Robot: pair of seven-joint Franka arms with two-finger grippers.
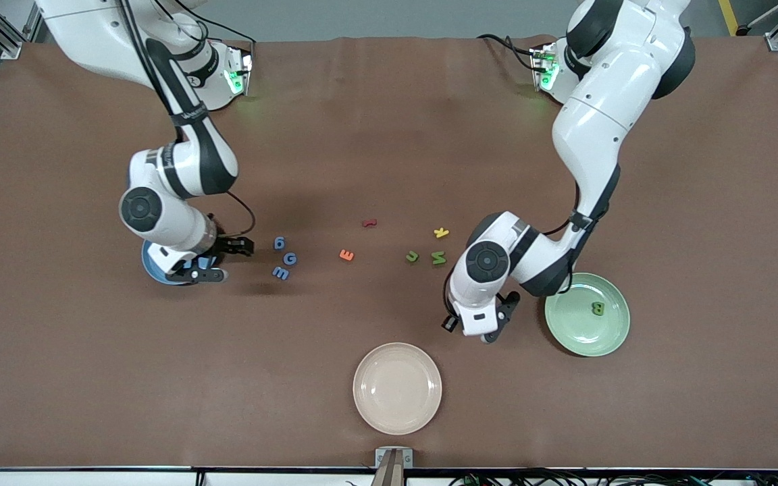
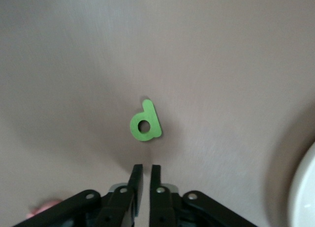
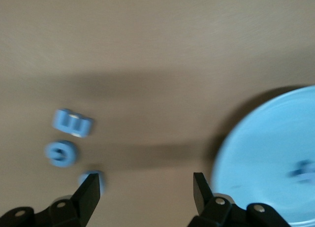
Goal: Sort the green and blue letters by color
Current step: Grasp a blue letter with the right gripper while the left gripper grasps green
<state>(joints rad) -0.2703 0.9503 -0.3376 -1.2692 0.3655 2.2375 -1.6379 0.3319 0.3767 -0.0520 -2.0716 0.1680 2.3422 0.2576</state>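
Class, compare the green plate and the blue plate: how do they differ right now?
The green plate lies in full view; the blue plate sits mostly hidden under the right gripper. The green plate is toward the left arm's end, the blue plate toward the right arm's. Both hold one letter.

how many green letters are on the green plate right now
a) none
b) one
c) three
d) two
b) one: a single dark green letter lies on the green plate, while two other green letters sit on the table farther from the front camera, and another green letter lies on the table under the left gripper.
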